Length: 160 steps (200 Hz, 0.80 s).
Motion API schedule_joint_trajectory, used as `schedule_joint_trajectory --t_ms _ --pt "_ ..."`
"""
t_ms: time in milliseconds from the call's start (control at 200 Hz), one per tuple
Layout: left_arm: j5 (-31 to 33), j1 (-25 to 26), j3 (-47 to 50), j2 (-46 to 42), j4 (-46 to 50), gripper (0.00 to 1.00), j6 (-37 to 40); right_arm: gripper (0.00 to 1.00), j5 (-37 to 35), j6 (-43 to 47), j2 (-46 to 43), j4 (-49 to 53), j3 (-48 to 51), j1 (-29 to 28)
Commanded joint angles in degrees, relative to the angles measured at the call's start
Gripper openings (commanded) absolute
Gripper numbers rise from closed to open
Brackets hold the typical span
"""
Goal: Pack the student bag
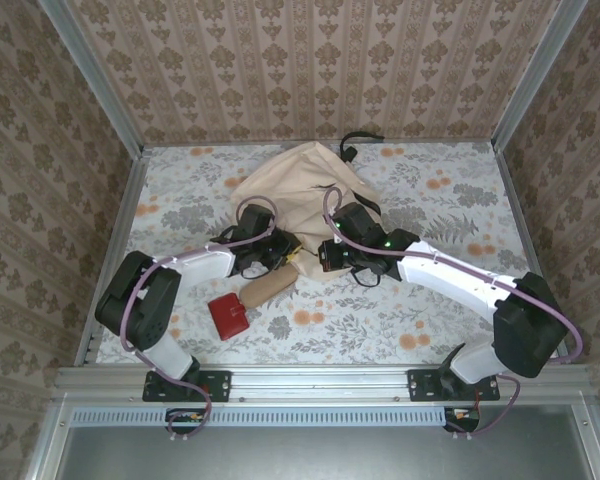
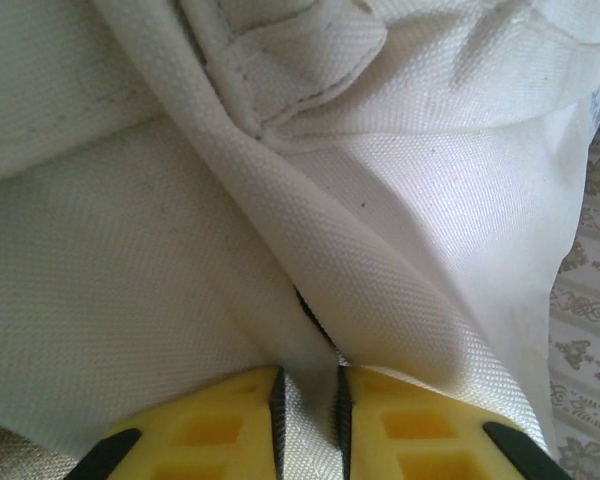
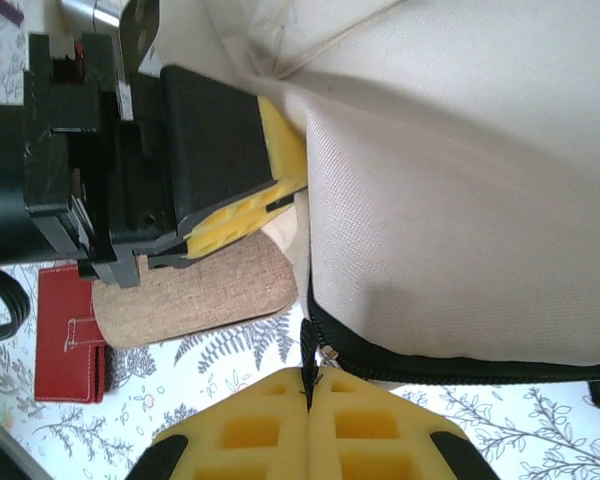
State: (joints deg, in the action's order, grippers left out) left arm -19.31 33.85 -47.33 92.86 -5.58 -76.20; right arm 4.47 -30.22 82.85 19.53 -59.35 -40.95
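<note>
The student bag [image 1: 295, 185] is a beige fabric backpack slumped in the middle of the table. In the left wrist view a fold of its cloth [image 2: 380, 200] runs down between the yellow pads, and my left gripper [image 2: 308, 405] is closing on that fold. My right gripper [image 3: 308, 385] is shut on the black zipper pull [image 3: 307, 350] at the end of the bag's dark zipper [image 3: 430, 365]. From above, both grippers meet at the bag's near edge, the left gripper [image 1: 280, 262] just left of the right gripper [image 1: 328, 255].
A tan fabric pouch [image 1: 265, 288] lies on the floral table just in front of the bag, under the left gripper. A red wallet [image 1: 228, 315] sits beside it, nearer the left arm. A black strap [image 1: 355, 140] trails behind the bag. Patterned walls enclose the table.
</note>
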Motion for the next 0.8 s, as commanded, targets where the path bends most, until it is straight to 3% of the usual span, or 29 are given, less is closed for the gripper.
schedule_joint_trajectory --t_ms 0,135,795 --pt "2.89 0.17 -1.17 0.17 2.39 0.15 1.73 0.0 -3.98 -0.92 -2.78 3.45 0.19 -0.6" --pt "3.47 -0.18 -0.59 -0.05 2.61 0.08 2.08 0.0 -8.56 -1.55 -2.78 5.89 -0.41 -0.62" --pt "7.09 -2.81 1.54 -3.32 6.12 0.0 5.84 0.0 -29.7 -7.92 -3.57 19.19 -4.84 -0.03"
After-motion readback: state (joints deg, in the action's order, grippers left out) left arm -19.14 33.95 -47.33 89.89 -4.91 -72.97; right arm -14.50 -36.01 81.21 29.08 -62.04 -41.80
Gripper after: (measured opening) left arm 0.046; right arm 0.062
